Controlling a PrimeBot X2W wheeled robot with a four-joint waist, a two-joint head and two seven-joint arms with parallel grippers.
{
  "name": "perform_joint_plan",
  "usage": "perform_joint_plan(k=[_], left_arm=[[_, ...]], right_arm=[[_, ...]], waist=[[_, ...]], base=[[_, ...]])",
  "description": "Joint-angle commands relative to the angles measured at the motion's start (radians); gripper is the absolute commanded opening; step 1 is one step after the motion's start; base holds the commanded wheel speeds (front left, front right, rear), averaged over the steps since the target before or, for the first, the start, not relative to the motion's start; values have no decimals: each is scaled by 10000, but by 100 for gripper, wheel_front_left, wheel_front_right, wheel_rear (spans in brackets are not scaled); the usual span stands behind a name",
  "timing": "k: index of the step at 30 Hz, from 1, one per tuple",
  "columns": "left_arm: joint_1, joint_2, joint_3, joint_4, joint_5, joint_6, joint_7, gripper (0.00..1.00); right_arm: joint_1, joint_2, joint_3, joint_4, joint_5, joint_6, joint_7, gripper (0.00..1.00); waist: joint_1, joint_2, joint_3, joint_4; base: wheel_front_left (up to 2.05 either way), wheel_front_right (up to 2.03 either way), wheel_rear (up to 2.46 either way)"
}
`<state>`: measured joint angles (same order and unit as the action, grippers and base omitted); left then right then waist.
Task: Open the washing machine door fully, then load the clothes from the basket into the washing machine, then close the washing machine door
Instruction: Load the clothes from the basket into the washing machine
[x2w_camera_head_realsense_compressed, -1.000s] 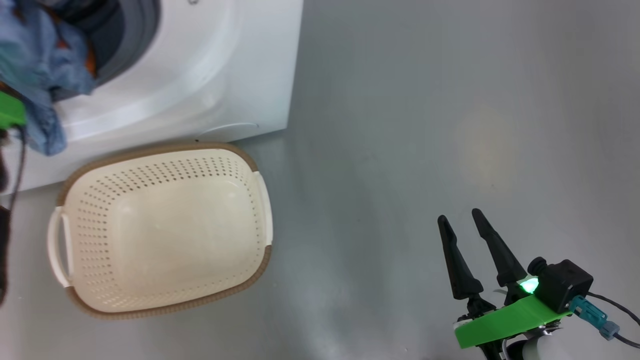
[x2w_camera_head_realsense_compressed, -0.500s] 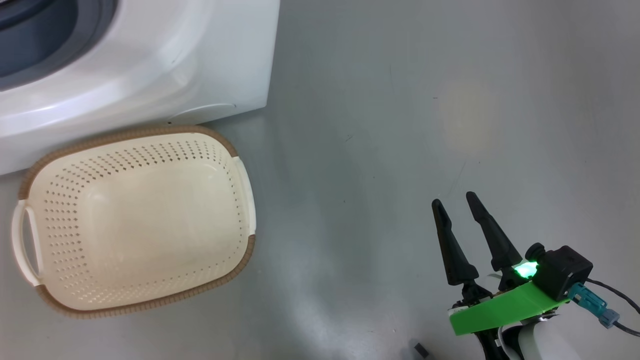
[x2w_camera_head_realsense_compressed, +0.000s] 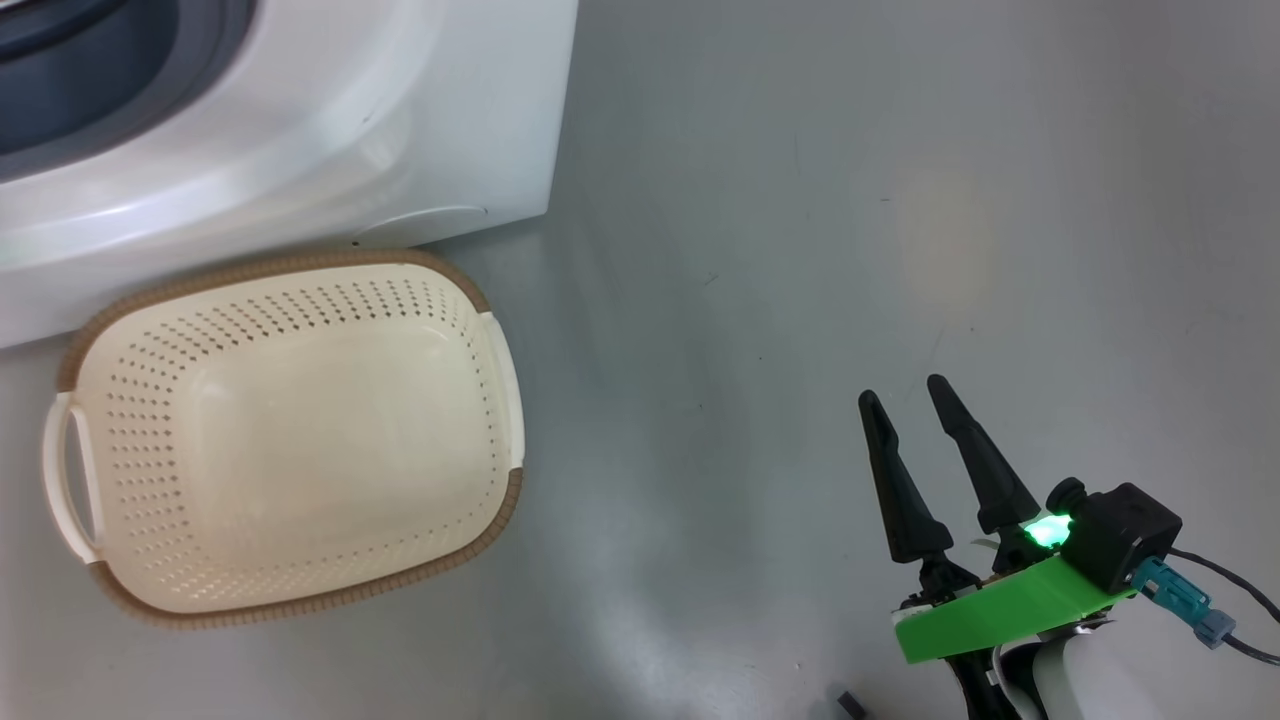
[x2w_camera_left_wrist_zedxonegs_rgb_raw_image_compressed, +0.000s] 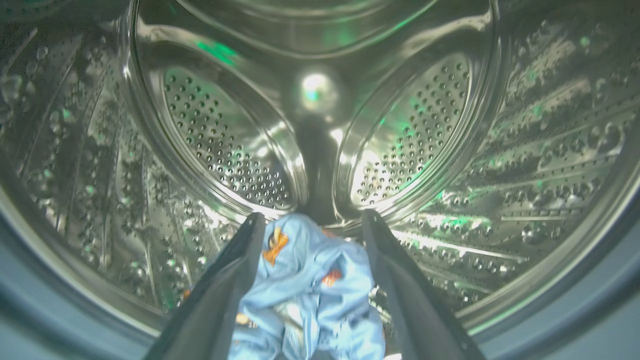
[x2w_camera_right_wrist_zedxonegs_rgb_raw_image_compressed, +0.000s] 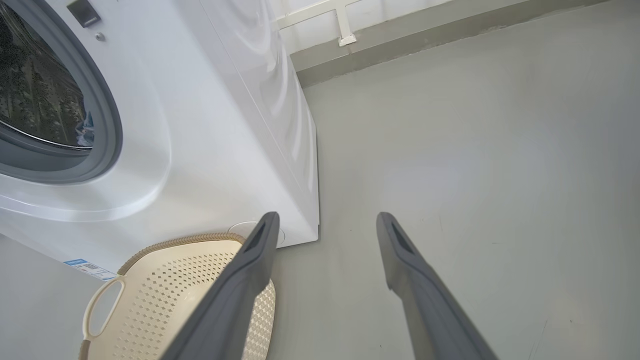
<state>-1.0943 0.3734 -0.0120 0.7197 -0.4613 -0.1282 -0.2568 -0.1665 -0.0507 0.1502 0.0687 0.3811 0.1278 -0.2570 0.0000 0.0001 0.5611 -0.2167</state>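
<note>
Left gripper (x2w_camera_left_wrist_zedxonegs_rgb_raw_image_compressed: 313, 215) released, jaws wide, inside drum (x2w_camera_left_wrist_zedxonegs_rgb_raw_image_compressed: 225, 150); clothes (x2w_camera_left_wrist_zedxonegs_rgb_raw_image_compressed: 310, 280) between fingers, 6 o'clock. Right gripper (x2w_camera_head_realsense_compressed: 902, 387) released, 3 o'clock of basket (x2w_camera_head_realsense_compressed: 290, 263).

Smooth grey floor (x2w_camera_head_realsense_compressed: 800, 250) with a faint yellowish patch (x2w_camera_head_realsense_compressed: 945, 250); grey skirting (x2w_camera_right_wrist_zedxonegs_rgb_raw_image_compressed: 425, 35) runs below a white wall (x2w_camera_right_wrist_zedxonegs_rgb_raw_image_compressed: 390, 10).
</note>
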Motion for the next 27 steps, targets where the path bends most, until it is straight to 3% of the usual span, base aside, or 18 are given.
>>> perform_joint_plan(k=[1,13,27], left_arm=[[280,408,162,-143,84,-25,-49,100],[2344,-581,318,-651,341,-25,-49,100],[4644,-1445,418,-1717,784,-25,-49,100]], right_arm=[[8,4,220,-171,22,29,-48,100],[205,-6,-48,-24,-344,29,-48,100],[600,-543,-305,115,-399,29,-48,100]], waist=[[0,-1,-87,54],[0,-1,-829,641],[0,-1,-1831,1347]], base=[[0,0,0],[0,0,0],[0,0,0]])
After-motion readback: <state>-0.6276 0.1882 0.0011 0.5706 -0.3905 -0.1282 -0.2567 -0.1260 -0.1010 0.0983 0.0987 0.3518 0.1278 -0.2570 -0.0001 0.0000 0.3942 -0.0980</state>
